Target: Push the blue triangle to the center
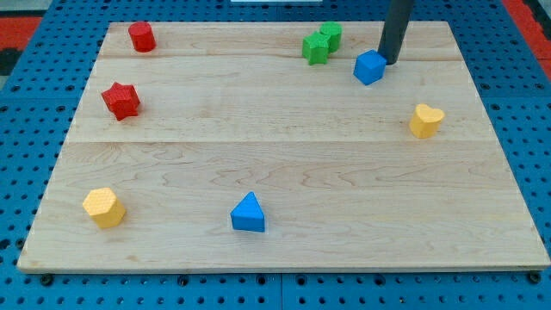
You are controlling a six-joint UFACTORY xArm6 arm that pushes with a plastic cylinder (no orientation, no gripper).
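Note:
The blue triangle point(248, 213) lies on the wooden board point(284, 164) near the view's bottom, a little left of the middle. My tip point(388, 61) is at the view's top right, far from the triangle. It stands right next to a blue cube point(369, 66), at the cube's upper right; I cannot tell whether they touch.
Two green blocks point(321, 42) sit together at the top, left of the blue cube. A red cylinder point(141, 37) is at the top left, a red star point(120, 100) below it. A yellow hexagon point(103, 207) is at the bottom left, a yellow heart point(425, 120) at the right.

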